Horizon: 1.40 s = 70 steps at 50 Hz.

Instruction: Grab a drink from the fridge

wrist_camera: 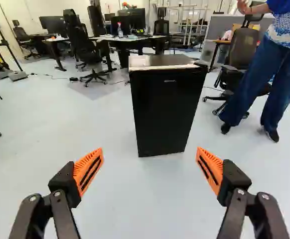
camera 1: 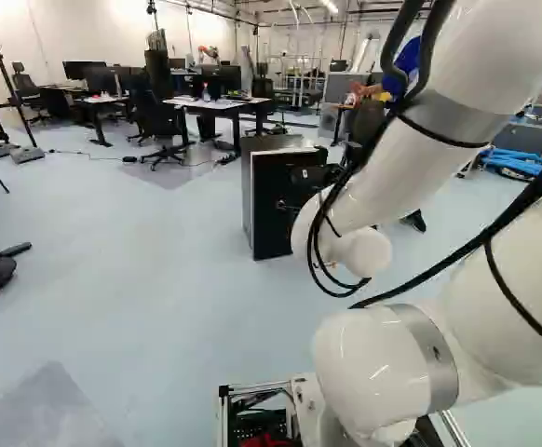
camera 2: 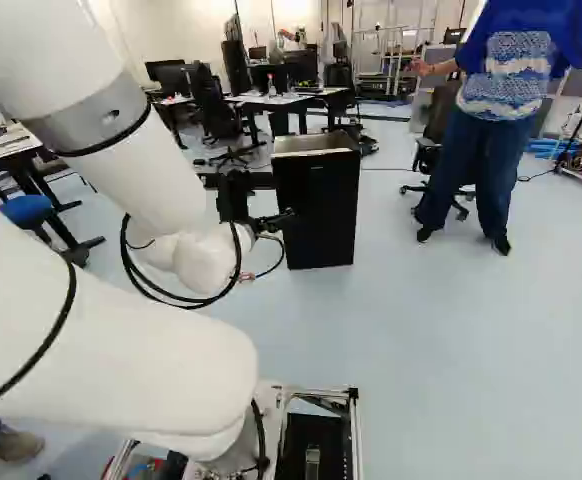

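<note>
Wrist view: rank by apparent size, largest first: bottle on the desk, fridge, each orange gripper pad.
1. Fridge
2. Orange gripper pads: the two look alike, so no ranking between them
3. Bottle on the desk

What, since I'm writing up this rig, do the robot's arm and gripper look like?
The arm is glossy white and thick, with rounded joints, grey bands and black cables running outside. The gripper is black, with visible bolt heads and two fingers; their orange pads are wedge-shaped, with dark slots.
</note>
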Tool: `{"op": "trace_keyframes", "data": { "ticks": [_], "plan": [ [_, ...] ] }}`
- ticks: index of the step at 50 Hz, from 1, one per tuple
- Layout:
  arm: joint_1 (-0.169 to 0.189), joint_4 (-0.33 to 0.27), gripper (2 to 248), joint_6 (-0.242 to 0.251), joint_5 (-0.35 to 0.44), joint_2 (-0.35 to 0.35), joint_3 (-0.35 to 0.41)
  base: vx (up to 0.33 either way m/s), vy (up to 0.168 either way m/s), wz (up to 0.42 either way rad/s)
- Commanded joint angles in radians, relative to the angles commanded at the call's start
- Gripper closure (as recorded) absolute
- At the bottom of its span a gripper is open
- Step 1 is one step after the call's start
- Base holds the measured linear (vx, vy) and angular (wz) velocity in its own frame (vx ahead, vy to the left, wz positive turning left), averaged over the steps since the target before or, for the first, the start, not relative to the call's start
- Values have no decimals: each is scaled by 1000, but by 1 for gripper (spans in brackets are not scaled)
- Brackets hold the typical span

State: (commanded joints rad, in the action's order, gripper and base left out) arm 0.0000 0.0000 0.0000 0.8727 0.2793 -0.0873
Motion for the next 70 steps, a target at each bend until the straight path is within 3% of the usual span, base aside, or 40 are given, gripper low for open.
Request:
{"op": "trace_keyframes", "data": {
  "ticks": [70],
  "plan": [
    [0, 0, 3, 0, 0, 0, 0, 0, 0, -1]
  ]
}}
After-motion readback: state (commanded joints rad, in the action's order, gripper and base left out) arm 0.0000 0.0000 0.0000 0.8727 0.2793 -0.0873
